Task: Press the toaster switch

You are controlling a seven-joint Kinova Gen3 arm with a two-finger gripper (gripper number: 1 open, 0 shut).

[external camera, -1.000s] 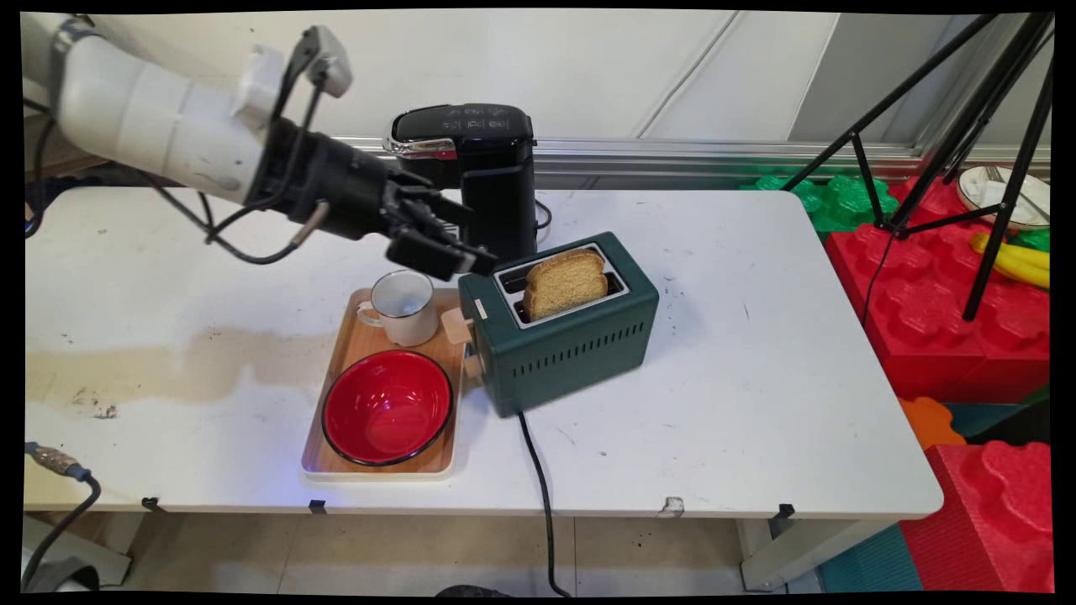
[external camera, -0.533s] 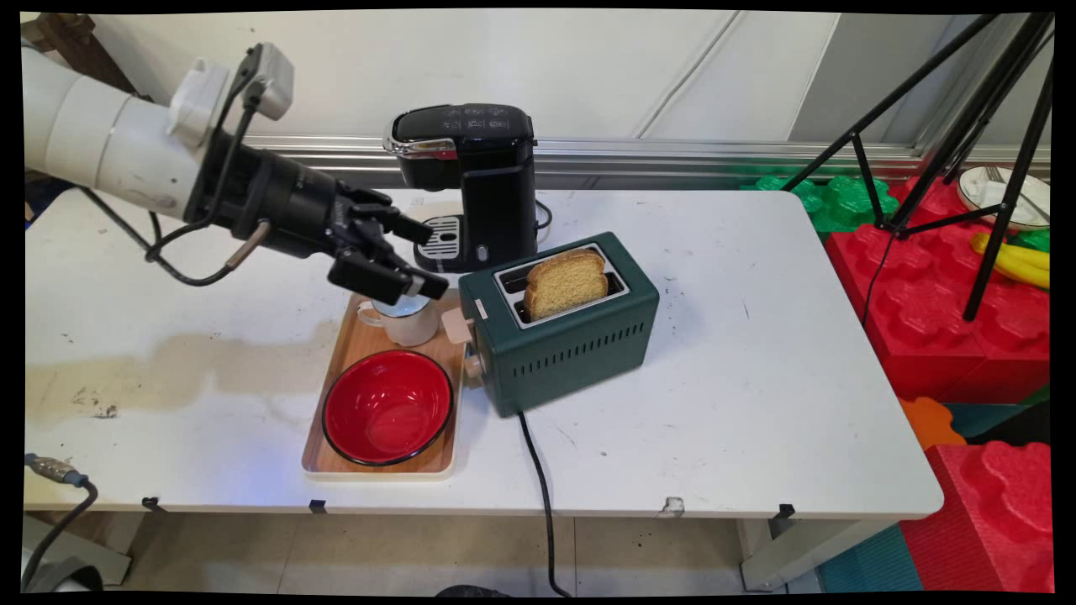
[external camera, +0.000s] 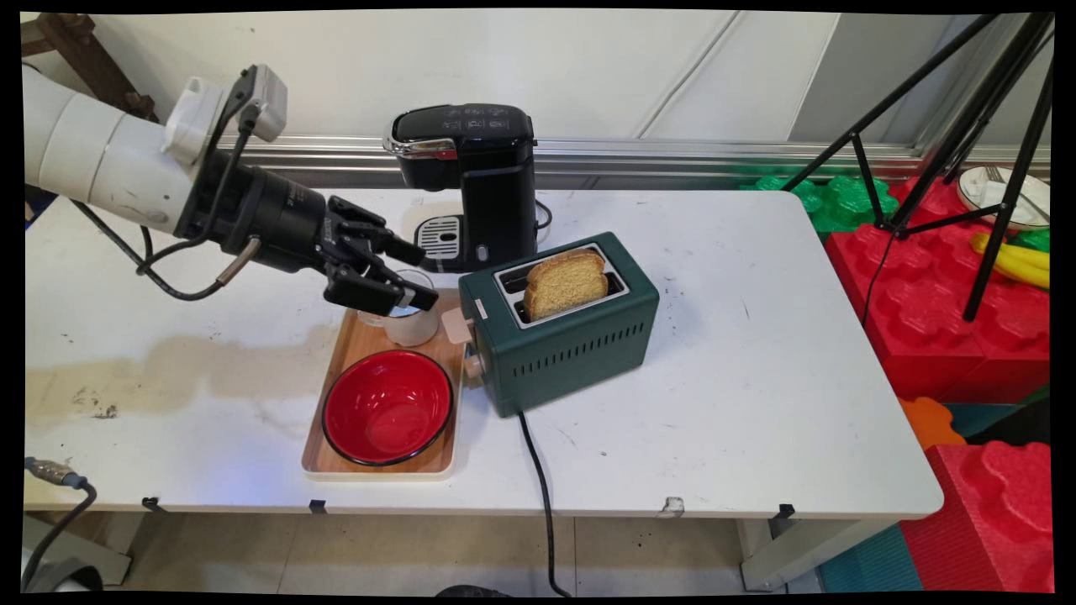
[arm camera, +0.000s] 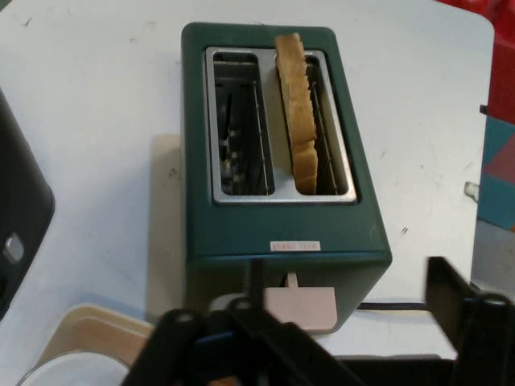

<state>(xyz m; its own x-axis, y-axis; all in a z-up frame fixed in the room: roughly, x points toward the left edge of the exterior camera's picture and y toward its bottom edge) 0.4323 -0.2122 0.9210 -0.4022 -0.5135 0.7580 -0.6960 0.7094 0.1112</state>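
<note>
Hovering over the white mug point(external camera: 409, 318), the gripper point(external camera: 418, 276) reaches in from the left in the main view, its two black fingers spread wide, one above the other, with the mug's rim showing between and just under them. The mug stands on the far end of a wooden tray point(external camera: 353, 351); a red bowl point(external camera: 387, 407) sits on the tray's near end, below the hand. Just ahead of the fingertips stands a dark green toaster point(external camera: 572, 336) with a slice of toast point(external camera: 564, 282) upright in one slot and a pale lever point(external camera: 457, 325) on the end facing the hand. Behind the hand is a black coffee machine point(external camera: 471, 181); any writing on its top is too small to read. All rest on the white table point(external camera: 756, 378).

In the hand view the toaster point(arm camera: 282, 233) lies straight ahead, beyond the fingers point(arm camera: 451, 293), which rise far apart. The toast point(arm camera: 298, 112) stands in the right-hand slot; the left one holds only wire guides. A small label with reddish lettering sits on the toaster's top near the lever point(arm camera: 302, 305), unreadable. The mug's rim point(arm camera: 68, 370) and the tray point(arm camera: 88, 330) show at lower left, the coffee machine point(arm camera: 20, 217) at the left edge.
</note>
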